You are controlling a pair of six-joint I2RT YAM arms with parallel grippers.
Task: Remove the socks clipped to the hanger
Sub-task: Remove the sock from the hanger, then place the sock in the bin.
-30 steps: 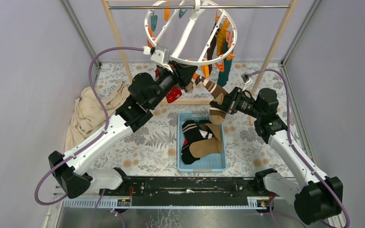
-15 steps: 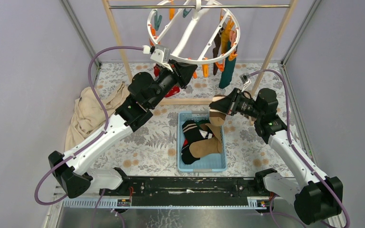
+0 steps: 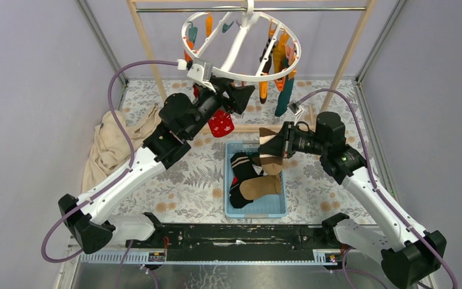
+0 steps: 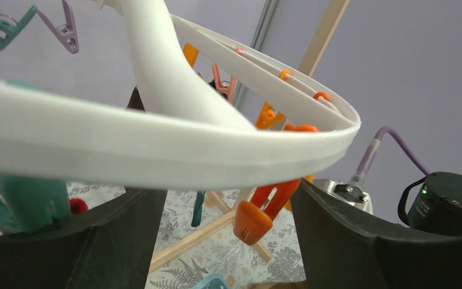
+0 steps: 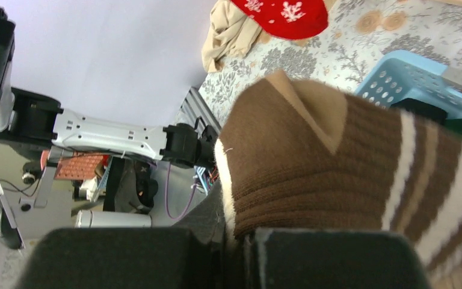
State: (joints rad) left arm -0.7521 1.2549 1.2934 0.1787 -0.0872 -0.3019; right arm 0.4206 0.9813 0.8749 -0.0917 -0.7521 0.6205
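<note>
At the far left a beige cloth [image 3: 117,144] lies heaped on the counter [image 3: 186,180]; it is not part of the job. The left tool [image 3: 245,98] is up at the near rim of the hanger [image 3: 236,47], its fingers [image 4: 349,241] spread wide, with the white ring passing across above them and not pinched. Just under it hangs a red sock [image 3: 221,124], it seems from a clip on that side, though the arm hides the clip. In the middle, the blue basket [image 3: 227,180] on the counter holds some socks already, at least a black one [image 3: 240,168] and a tan one [image 3: 261,186]. Over its far edge the right tool [image 3: 271,146] is pressed together on a brown striped sock [image 5: 337,156], which is free of the hanger. On the right side of the ring several socks [image 3: 280,57] are still clipped. I judge the task partly done: a few socks are off and one is held over the basket, while the red one and the group on the right remain.
</note>
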